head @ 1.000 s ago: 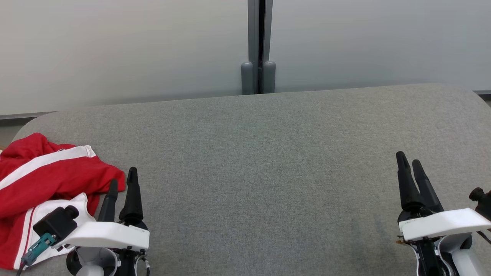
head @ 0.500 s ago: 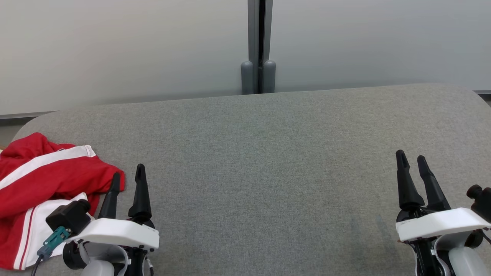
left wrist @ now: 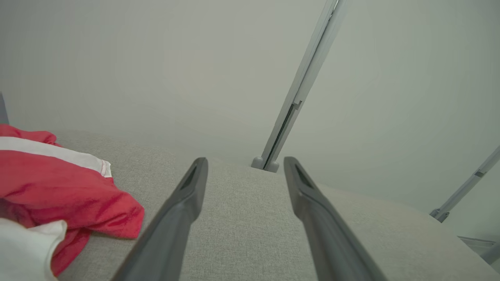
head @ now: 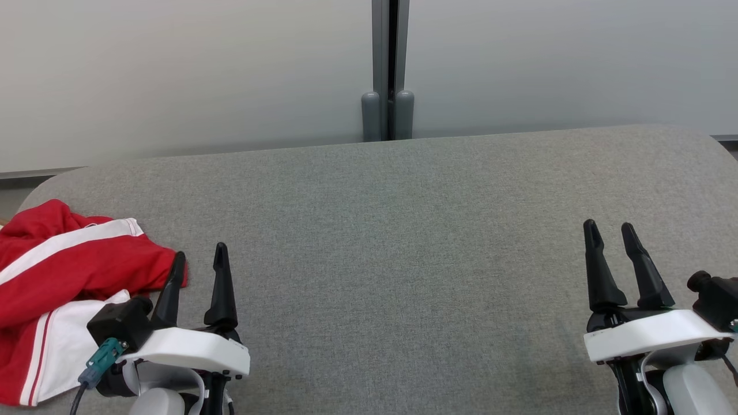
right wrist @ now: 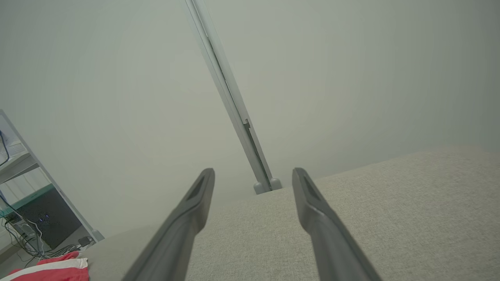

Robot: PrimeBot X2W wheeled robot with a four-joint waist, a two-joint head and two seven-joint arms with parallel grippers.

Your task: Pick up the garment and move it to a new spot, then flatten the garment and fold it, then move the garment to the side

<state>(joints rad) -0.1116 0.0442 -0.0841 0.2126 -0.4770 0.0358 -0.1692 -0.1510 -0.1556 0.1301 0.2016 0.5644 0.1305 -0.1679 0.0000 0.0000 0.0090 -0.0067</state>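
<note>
Before me stretches a grey fabric tabletop point(head: 403, 230); behind it stand pale wall panels point(head: 173, 69) joined by a grey post point(head: 390, 57). Cables point(right wrist: 24, 235) tangle beyond its left end.

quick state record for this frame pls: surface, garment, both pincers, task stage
surface: grey fabric, rounded corners
garment: red with white stripes, crumpled, at the surface's left end
left pincer: open, empty, just right of the garment
right pincer: open, empty, over bare fabric at the right
task stage: garment not yet picked up
</note>
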